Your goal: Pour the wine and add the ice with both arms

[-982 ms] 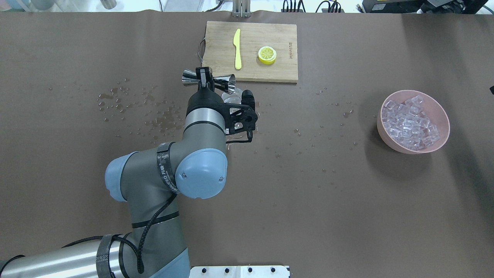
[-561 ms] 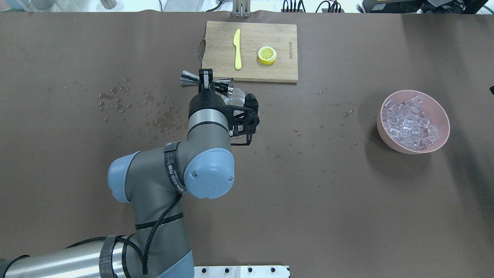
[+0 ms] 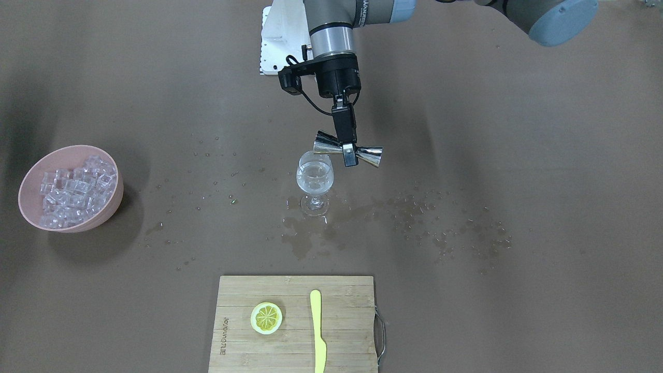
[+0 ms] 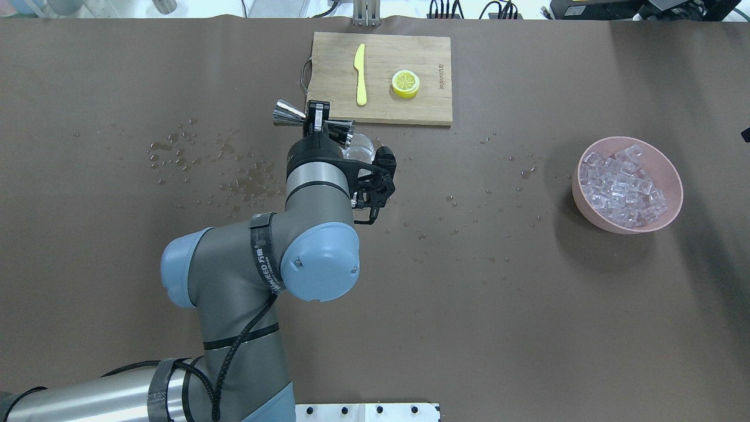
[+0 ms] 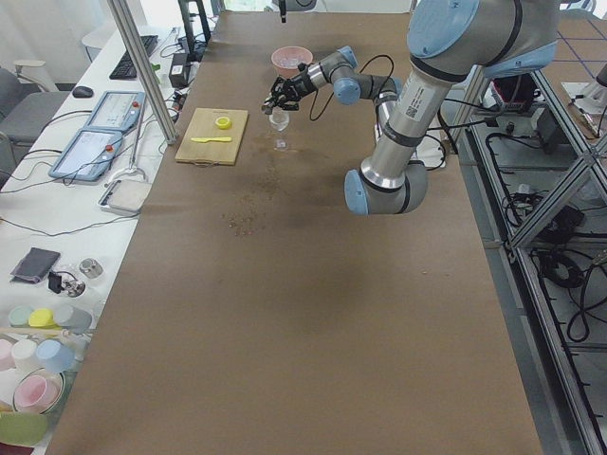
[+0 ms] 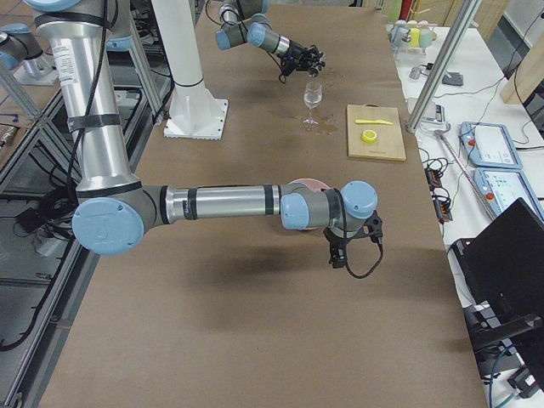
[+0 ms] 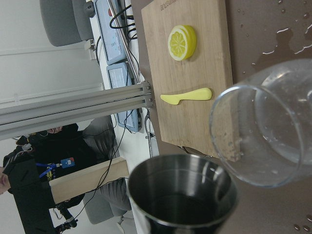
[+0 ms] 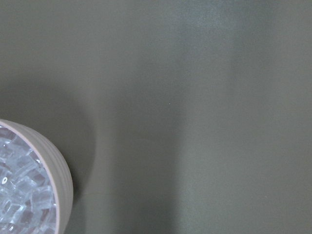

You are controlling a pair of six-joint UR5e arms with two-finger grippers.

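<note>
My left gripper is shut on the waist of a steel jigger. It holds the jigger on its side, one mouth over the rim of a stemmed wine glass. The glass stands upright with a little clear wine in it. The overhead view shows the jigger and glass; the left wrist view shows the jigger's mouth next to the glass. Ice cubes fill a pink bowl. My right gripper hangs beside the bowl; I cannot tell whether it is open or shut.
A wooden cutting board lies at the table's far edge with a yellow knife and a lemon slice. Water drops and wet patches spread around the glass and towards my left side.
My left wrist has shifted slightly to the right and away from me. The jigger has stayed at the glass's rim. The bowl and board have not moved.
</note>
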